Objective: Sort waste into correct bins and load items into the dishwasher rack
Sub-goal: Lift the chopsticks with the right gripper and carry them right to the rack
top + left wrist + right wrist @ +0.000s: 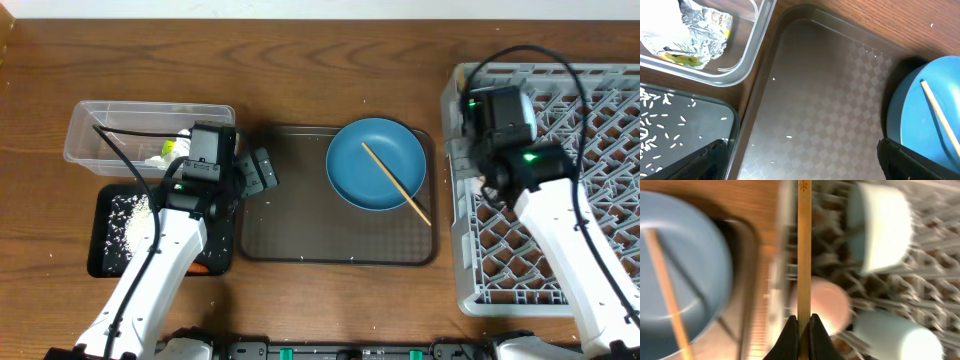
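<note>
My right gripper (804, 325) is shut on one wooden chopstick (804, 250) and holds it over the left edge of the grey dishwasher rack (600, 200); in the overhead view it (470, 150) sits under the wrist. In the blurred right wrist view a pink cup (822, 302), a white bowl (882, 227) and a light blue cup (895, 335) sit in the rack. The other chopstick (396, 183) lies across the blue plate (378, 150). My left gripper (805, 165) is open and empty over the brown tray's left side (258, 172).
The brown serving tray (300, 230) holds the plate and a few stray rice grains (789, 136). The clear tub (90, 125) holds the yellow-green wrapper (700, 35). The black tray (105, 260) holds loose rice (128, 215). An orange bit (200, 268) shows at its front edge.
</note>
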Controlling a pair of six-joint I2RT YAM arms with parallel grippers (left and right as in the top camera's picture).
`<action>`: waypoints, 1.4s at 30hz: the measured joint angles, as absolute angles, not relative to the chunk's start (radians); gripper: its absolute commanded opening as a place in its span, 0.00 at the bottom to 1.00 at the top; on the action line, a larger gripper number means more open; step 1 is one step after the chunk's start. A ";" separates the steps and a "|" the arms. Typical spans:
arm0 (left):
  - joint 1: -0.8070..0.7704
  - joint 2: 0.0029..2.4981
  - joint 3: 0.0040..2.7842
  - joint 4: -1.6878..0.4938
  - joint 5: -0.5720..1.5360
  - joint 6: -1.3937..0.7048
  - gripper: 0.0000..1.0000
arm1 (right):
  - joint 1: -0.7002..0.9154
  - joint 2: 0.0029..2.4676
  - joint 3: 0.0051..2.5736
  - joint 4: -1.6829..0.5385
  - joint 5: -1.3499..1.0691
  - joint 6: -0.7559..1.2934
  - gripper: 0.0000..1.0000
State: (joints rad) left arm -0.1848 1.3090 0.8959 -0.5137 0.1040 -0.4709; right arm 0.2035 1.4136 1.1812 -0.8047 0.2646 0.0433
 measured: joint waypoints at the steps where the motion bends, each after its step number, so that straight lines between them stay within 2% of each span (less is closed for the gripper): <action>1: -0.185 1.309 0.896 -0.513 0.104 -0.471 0.98 | 0.189 1.415 1.181 -0.808 0.279 0.046 0.01; 18: -0.185 1.309 0.896 -0.513 0.104 -0.471 0.98 | 0.014 1.438 1.181 -0.823 0.339 0.057 0.01; 28: -0.185 1.309 0.896 -0.514 0.104 -0.471 0.98 | -0.158 1.440 1.181 -0.719 0.424 0.047 0.01; 35: -0.185 1.309 0.896 -0.514 0.101 -0.471 0.98 | -0.269 1.456 1.182 -0.624 0.327 -0.086 0.01; 42: -0.185 1.309 0.896 -0.514 0.101 -0.471 0.98 | -0.332 1.485 1.182 -0.596 0.181 -0.276 0.09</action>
